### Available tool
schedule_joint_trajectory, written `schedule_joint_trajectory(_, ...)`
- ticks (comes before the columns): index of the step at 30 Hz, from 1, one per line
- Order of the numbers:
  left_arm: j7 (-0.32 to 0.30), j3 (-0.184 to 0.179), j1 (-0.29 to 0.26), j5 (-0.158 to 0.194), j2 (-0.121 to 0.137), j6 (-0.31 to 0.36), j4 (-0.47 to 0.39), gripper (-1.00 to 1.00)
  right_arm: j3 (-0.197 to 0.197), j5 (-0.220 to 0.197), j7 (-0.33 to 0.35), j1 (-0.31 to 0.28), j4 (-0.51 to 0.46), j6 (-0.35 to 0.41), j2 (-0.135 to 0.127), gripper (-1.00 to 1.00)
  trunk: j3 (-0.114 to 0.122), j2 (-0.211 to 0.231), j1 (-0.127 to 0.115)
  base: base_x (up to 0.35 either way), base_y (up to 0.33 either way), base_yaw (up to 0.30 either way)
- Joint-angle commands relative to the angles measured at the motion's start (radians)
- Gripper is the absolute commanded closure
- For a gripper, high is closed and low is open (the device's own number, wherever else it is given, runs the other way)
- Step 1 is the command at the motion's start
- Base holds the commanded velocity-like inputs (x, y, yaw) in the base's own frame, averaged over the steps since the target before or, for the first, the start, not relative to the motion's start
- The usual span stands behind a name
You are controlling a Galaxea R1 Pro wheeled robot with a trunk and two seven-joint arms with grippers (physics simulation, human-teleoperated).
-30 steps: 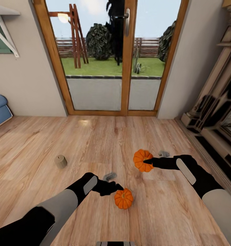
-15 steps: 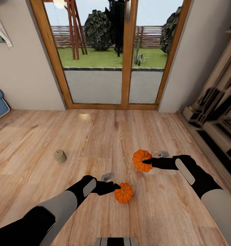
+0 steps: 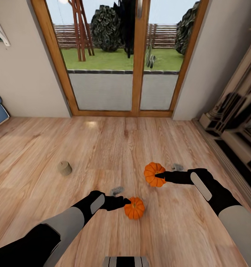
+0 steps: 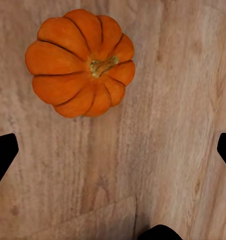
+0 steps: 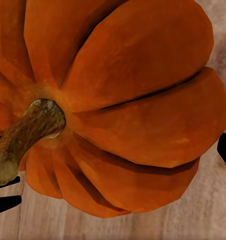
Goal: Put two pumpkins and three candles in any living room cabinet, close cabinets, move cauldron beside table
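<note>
Right hand (image 3: 159,175) clamped on pumpkin (image 3: 153,174); left hand (image 3: 127,202) apart above second pumpkin (image 3: 134,208).

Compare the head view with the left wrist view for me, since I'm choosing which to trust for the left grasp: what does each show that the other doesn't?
Head view: the candle on the floor, the other pumpkin at the right gripper, the glass doors and both arms.

Left wrist view: the near pumpkin's stem from above, the pumpkin lying beyond the left gripper's spread jaws, not between them.

Both: the near pumpkin and the wooden floor.
</note>
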Motion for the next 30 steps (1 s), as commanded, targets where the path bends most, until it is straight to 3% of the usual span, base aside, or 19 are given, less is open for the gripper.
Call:
schedule_joint_trajectory(1, -0.003, -0.002, 0.0, -0.004, 0.0, 0.002, 0.0, -1.0, 0.002, 0.003, 0.005, -0.001, 0.0, 0.002, -0.001, 1.0, -0.001, 0.0, 0.0, 0.216, 0.0, 0.0)
schedule_joint_trajectory(8, -0.005, -0.001, 0.0, -0.049, -0.005, 0.001, 0.0, -1.0, 0.002, 0.003, 0.004, -0.001, 0.0, 0.002, -0.001, 1.0, -0.001, 0.0, 0.0, 0.205, 0.0, 0.0)
schedule_joint_trajectory(30, -0.003, -0.001, -0.001, -0.056, -0.014, 0.001, 0.001, -1.0, 0.002, 0.003, 0.005, -0.001, 0.001, 0.003, -0.001, 1.0, -0.005, -0.001, 0.001, 0.006, 0.0, -0.038)
